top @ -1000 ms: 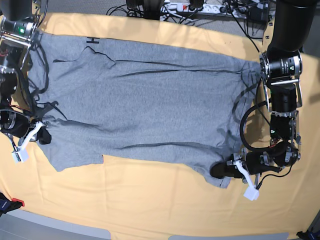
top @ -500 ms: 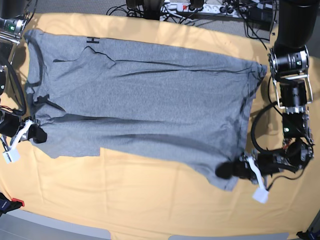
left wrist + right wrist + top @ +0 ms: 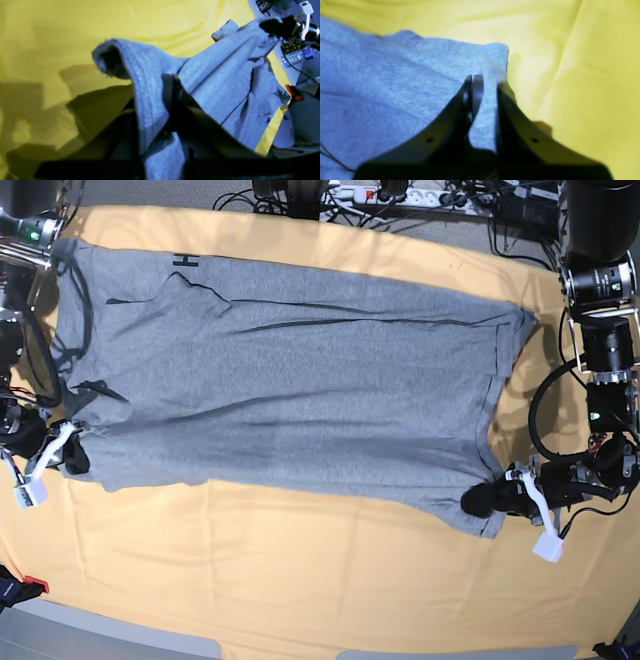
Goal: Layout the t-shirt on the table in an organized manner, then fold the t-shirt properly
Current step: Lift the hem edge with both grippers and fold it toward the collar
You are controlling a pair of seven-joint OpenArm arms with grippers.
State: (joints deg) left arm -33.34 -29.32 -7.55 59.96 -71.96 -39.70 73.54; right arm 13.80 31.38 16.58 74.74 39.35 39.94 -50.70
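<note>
A: Since the earlier base frames, both held corners have travelled outward. The left end effector (image 3: 487,500) has carried its hem corner further toward the worktop's (image 3: 320,600) right edge, and the t-shirt (image 3: 290,380) now lies wider and flatter, with fewer dark ridges across the middle.

B: State of the end effectors?

A: Left one is clamped on a bunched fold of grey cloth, clear in its wrist view (image 3: 172,105). The right end effector (image 3: 72,452) has its jaws narrow, with the shirt's corner between them (image 3: 485,85). I judge it is pinching, but the blur leaves some doubt.

B: Where is the shirt?

A: Spread on the worktop, plain side up, a bit of black lettering (image 3: 184,261) peeking at the far edge.

B: Risks?

A: Further outward pull could slip the thin corner from the right jaws, or drag the whole shirt toward the stronger grip. The near edge is uneven, so releasing now would likely leave it skewed. The cloth draped over the left end effector may also snag on opening.

B: Pose?

A: Both arms are raised and reaching inward from opposite ends, wrists well above the worktop.
</note>
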